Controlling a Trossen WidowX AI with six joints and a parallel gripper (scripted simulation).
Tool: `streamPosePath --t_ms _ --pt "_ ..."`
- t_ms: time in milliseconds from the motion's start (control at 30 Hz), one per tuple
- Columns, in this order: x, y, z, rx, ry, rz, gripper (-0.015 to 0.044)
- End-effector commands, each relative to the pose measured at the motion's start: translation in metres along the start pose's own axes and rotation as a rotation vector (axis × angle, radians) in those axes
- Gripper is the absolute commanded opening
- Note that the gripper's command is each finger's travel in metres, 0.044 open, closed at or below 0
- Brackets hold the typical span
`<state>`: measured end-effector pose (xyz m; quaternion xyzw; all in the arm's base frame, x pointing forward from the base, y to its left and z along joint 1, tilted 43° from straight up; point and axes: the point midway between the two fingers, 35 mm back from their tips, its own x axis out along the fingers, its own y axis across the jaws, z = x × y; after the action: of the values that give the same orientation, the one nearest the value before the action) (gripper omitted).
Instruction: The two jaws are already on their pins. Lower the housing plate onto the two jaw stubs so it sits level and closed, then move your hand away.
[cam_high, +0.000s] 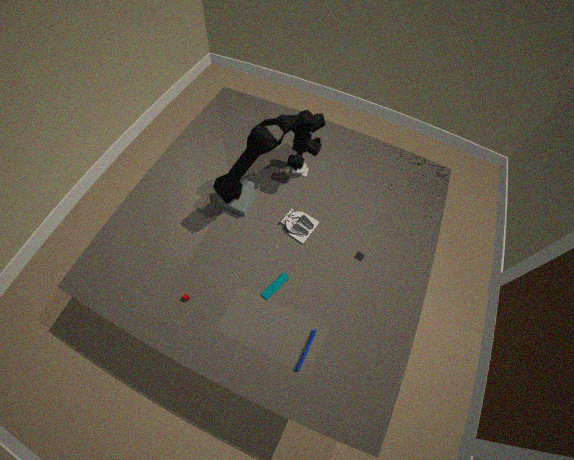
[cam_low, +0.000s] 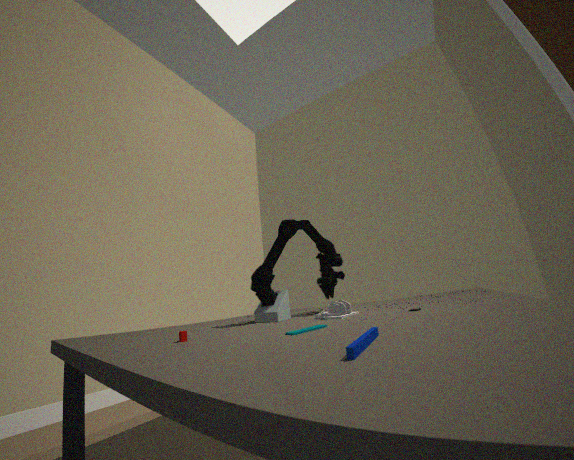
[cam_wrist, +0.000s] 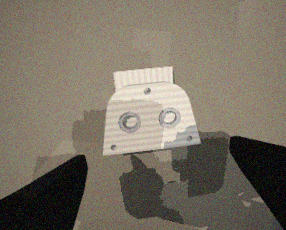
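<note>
The white housing plate (cam_high: 303, 171) (cam_wrist: 149, 134) lies on the table under the hand. In the wrist view it has a rounded top, two ringed round holes, small screw holes and a ribbed strip at its far edge. My gripper (cam_high: 296, 163) (cam_low: 328, 297) (cam_wrist: 160, 153) is open and empty above the table, its black fingers wide apart at the plate's near side, not touching it. The white base (cam_high: 313, 221) with the two grey jaws (cam_high: 304, 220) lies apart from the plate. The stubs and pins are too small to make out. In the exterior view the white parts overlap.
A teal bar (cam_high: 275, 286) (cam_low: 306, 330), a blue bar (cam_high: 306, 350) (cam_low: 362, 343), a small red block (cam_high: 185, 297) (cam_low: 183, 336) and a dark square piece (cam_high: 359, 256) (cam_low: 414, 309) lie on the table away from the arm. The arm's grey pedestal (cam_low: 273, 314) stands beside the white parts.
</note>
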<state>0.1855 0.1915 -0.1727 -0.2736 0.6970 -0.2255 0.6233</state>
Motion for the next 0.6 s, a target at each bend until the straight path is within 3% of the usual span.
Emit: streamPosePath --t_ms 0,567 --pt "0.000 0.000 0.001 -0.005 -0.004 0.000 0.0440" --pt "0.019 0.001 0.002 -0.002 -0.002 0.000 0.0440"
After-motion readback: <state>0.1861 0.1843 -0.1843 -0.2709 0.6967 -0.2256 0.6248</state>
